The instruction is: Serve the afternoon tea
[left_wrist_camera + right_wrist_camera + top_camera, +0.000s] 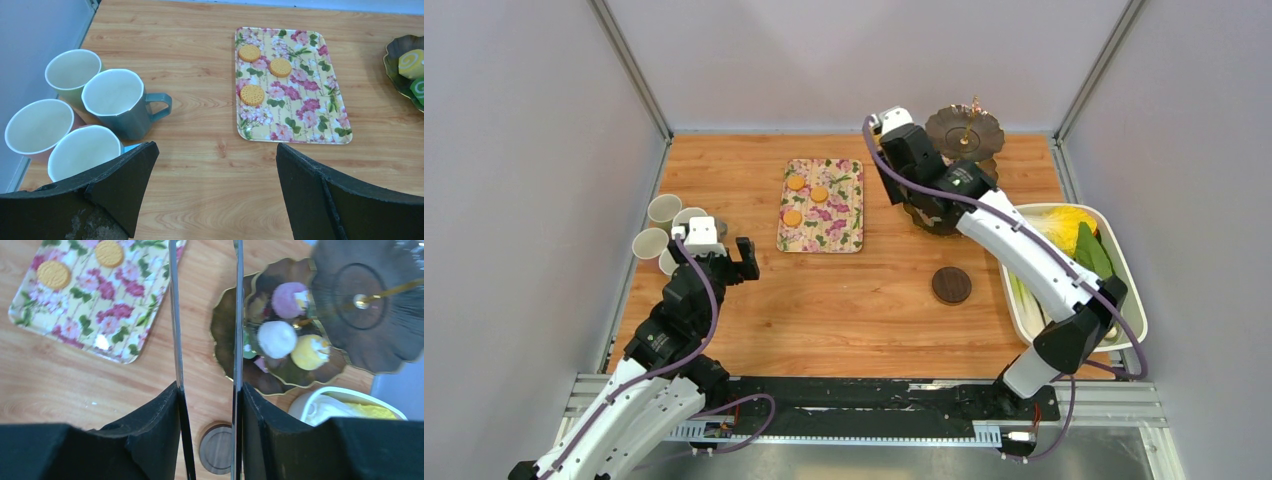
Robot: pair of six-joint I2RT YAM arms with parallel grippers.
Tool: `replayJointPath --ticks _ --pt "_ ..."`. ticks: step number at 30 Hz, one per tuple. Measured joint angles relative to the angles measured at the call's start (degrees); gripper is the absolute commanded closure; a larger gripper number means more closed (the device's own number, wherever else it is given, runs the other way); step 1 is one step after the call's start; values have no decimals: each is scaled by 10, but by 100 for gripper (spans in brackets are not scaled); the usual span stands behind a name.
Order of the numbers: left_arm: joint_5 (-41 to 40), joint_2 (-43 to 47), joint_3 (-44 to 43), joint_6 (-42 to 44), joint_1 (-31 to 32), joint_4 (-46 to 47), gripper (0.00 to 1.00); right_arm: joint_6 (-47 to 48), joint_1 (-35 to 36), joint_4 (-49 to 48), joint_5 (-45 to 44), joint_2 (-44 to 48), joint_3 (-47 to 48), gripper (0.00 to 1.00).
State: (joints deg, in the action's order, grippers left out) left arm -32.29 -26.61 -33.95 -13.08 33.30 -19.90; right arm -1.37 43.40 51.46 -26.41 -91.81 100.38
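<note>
The dark scalloped stand (964, 130) with its gold rod is at the back right. On a lower tier (225, 335) lie a purple cake (289, 297), a white one (276, 338) and a yellow one (309, 352). Three orange round cakes (795, 182) lie on a floral tray (821, 235). Several pastel mugs (664, 209) cluster at the left edge. One dark coaster (951, 285) lies on the table. My right gripper (207, 390), high beside the stand, is shut on metal tongs (174, 315); their tips are out of frame. My left gripper (215, 150) is open and empty, just right of the mugs (120, 102).
A white tub (1136, 300) of vegetables stands at the right edge, under my right arm. Grey walls close in the table on the left, back and right. Bare wood shows between the tray (295, 85) and the mugs.
</note>
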Motion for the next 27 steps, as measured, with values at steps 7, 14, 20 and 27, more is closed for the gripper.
replayJointPath --ticks 7,14,20,27 --pt "0 0 0 0 0 0 0 0 -72 14 -13 28 9 57" --pt "0 0 0 0 0 0 0 0 -144 20 -16 31 8 57" --pt "0 1 0 0 0 0 0 0 -180 12 -15 30 6 57" --pt "-4 3 0 0 0 0 0 0 -193 -4 -8 19 -10 54"
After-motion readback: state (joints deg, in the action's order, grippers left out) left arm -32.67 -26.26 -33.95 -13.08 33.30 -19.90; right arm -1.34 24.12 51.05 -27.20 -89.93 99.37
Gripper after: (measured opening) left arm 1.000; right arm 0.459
